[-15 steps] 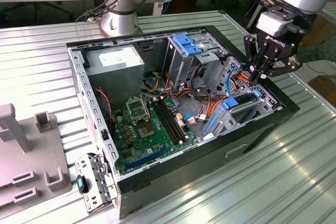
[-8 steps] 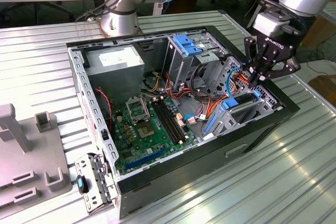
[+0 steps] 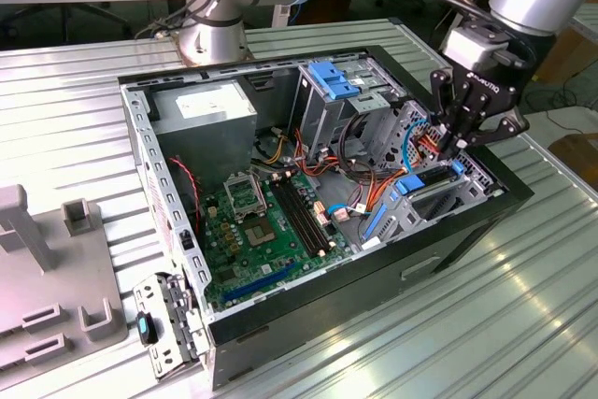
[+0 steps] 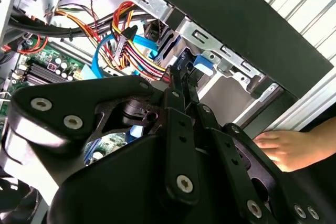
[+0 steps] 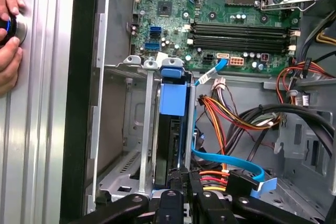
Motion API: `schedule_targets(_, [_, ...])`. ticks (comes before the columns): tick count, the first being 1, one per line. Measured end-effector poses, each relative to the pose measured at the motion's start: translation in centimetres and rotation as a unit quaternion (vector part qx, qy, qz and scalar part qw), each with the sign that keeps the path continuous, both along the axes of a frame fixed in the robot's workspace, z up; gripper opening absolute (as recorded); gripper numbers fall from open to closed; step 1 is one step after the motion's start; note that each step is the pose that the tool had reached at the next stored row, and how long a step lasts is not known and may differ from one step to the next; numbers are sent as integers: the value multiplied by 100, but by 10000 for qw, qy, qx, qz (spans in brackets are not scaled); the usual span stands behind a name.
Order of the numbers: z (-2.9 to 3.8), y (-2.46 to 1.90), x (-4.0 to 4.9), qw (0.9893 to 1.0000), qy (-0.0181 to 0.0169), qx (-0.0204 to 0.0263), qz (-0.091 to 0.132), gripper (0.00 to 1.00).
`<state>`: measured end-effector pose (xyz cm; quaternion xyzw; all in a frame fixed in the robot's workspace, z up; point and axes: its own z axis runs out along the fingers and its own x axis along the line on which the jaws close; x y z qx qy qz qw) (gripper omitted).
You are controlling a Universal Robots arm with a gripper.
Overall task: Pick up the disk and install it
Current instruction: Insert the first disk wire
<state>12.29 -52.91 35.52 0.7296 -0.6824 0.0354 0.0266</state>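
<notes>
1. Lying on its side with the panel off, a black-and-silver metal computer case rests open-side up on a ribbed silver metal table.
2. At the case's far corner, toward the exterior view's left, sits a grey box-shaped power supply with a pale label.
3. A green motherboard covers the case floor, with black memory slots beside a silver processor socket.
4. An upright silver metal cage stands at the far side of the case and carries a blue plastic bracket on top.
5. On the exterior view's right, against the case's front wall, is a silver sheet-metal drive bay.
6. The disk, a dark flat drive in a bright blue plastic carrier rail, stands on edge in that bay between two thin metal guide walls. The rail's blue tab faces the motherboard.
7. The black gripper hangs over the bay, its fingers drawn together and their tips at the disk's outer end.
8. Bundled red, orange and yellow wires and a flat blue cable lie just beside the bay.
9. A person's hand rests on the table outside the case, fingers on a small round knob.
</notes>
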Motion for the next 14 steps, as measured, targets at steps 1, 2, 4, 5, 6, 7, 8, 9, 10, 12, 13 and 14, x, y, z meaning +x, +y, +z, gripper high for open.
schedule_targets(1, [-6, -1, 0, 10000, 0, -1, -27, 16])
schedule_targets(2, [-12, -9, -2, 10000, 0, -2, -34, 16])
schedule_targets(4, [-22, -30, -26, 10000, 0, -1, -35, 16])
schedule_targets(5, [-24, -43, -33, 10000, 0, -1, -35, 16])
schedule_targets(6, [-29, -51, -36, 10000, 0, -1, -32, 16])
schedule_targets(7, [-39, -52, -36, 10000, 0, 5, -30, 16])
schedule_targets(8, [-45, -61, -47, 10000, 0, 32, -24, 16])
schedule_targets(9, [-46, -66, -52, 10000, 0, 41, -14, 16])
schedule_targets(10, [-46, -65, -55, 10000, 0, 42, -10, 16])
schedule_targets(12, [-46, -66, -55, 10000, 0, 42, -10, 16])
schedule_targets(13, [-49, -76, -56, 10000, -1, 42, -31, 16])
schedule_targets(14, [-51, -99, -56, 10000, 0, 42, -32, 16])
